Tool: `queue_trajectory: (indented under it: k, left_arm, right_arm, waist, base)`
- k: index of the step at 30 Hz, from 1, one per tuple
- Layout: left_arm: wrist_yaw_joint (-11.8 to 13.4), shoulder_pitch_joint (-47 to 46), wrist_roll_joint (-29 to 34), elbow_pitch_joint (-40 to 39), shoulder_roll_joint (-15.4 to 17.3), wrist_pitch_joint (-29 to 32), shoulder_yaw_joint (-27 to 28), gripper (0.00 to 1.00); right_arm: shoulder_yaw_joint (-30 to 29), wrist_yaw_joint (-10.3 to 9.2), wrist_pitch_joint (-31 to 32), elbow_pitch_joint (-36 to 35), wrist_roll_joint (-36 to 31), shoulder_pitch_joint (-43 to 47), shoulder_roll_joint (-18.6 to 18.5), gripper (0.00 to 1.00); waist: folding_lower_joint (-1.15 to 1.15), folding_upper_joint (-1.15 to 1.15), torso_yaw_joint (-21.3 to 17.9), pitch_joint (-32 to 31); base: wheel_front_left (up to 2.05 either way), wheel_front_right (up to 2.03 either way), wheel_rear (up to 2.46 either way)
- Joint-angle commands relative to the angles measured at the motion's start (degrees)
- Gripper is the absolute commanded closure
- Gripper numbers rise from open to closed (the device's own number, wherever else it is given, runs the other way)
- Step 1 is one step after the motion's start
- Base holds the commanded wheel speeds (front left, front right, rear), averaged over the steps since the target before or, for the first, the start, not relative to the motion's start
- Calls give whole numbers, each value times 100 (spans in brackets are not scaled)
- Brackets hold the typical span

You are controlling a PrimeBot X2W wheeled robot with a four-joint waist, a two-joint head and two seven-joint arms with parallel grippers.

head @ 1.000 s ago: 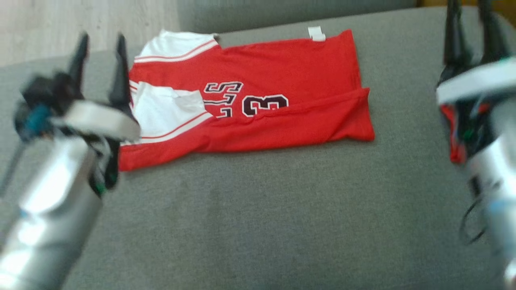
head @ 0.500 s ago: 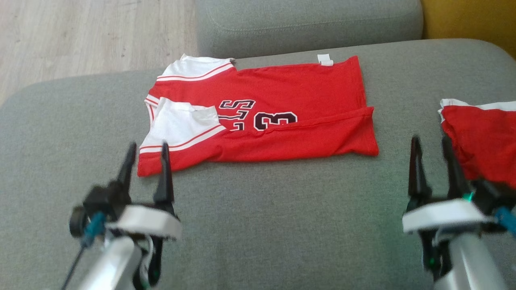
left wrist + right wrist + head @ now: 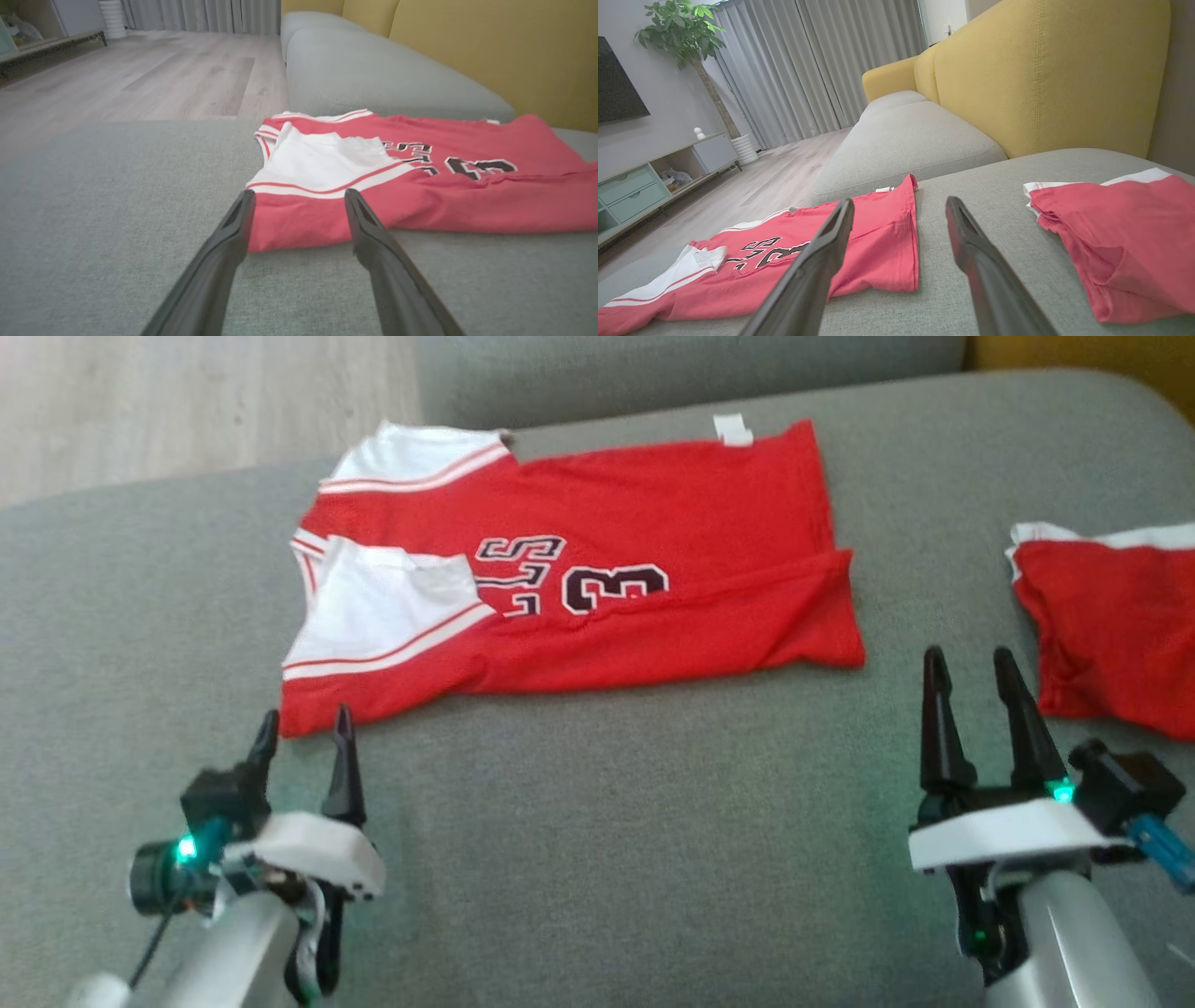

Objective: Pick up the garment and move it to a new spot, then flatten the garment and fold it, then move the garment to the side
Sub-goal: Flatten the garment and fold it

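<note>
The garment is a red jersey with white sleeves and dark lettering, lying partly folded lengthwise on the grey sofa seat. It also shows in the left wrist view and the right wrist view. My left gripper stands open just in front of the jersey's near left corner, nothing between its fingers. My right gripper is open too, to the right of the jersey's near right corner, empty, fingers apart over bare cushion.
A second red and white garment lies folded at the right edge of the seat. Another grey cushion adjoins at the back, with the yellow sofa backrest beyond. Wooden floor lies at far left.
Both arms have drawn back towards the near edge and lowered, from raised beside the jersey to low in front of it. The head camera has shifted. The jersey has kept its shape.
</note>
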Motion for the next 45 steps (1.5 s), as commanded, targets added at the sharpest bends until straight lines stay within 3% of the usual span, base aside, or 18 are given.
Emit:
queue_trajectory:
  k: [1,9,17,18,19,20,25,32,37,45]
  left_arm:
    - [49,-486,-20,116,145,104,241,0]
    - [220,-1058,-130,1196,223,446,414,0]
    - [130,-1305,-219,1958,237,1076,299,0]
    - [87,-1325,-225,2009,231,1163,264,55]
    - [87,-1325,-225,2009,231,1163,264,55]
    - [41,-1347,-224,2040,223,1215,229,100]
    - [-108,-1463,-216,1983,144,1068,160,100]
    - [-336,-1771,-17,1314,125,120,109,100]
    - [-534,-1959,150,750,67,-185,-11,100]
    - [-568,-1992,369,148,54,-299,-144,100]
  right_arm:
    - [210,-4,-36,-239,37,-288,-17,0]
    - [407,-4,-36,-301,151,-395,-16,0]
    - [540,-4,-36,-394,287,-441,-16,0]
    - [552,-4,-36,-383,301,-442,-16,0]
    - [552,-4,-36,-383,301,-442,-16,0]
    - [547,-4,-36,-353,303,-441,-16,0]
    - [529,-4,74,-31,207,-503,-16,0]
    - [323,-4,872,729,136,-1147,-16,0]
    - [116,-4,1281,1574,565,-1738,-16,0]
    - [-72,-4,1313,3106,296,-2524,-16,0]
  waist:
    - [-1,0,-132,212]
    - [-1,0,-328,561]
    - [-1,0,-421,706]
    - [-1,0,-422,716]
    - [-1,0,-422,716]
    - [-1,0,-417,723]
    - [-1,0,-285,713]
    - [-1,0,13,740]
    - [-1,0,225,818]
    - [-1,0,414,904]
  base:
    - [0,0,0]
    - [0,0,0]
    - [0,0,0]
    - [0,0,0]
    - [0,0,0]
    - [0,0,0]
    - [0,0,0]
    - [0,0,0]
    - [0,0,0]
    - [0,0,0]
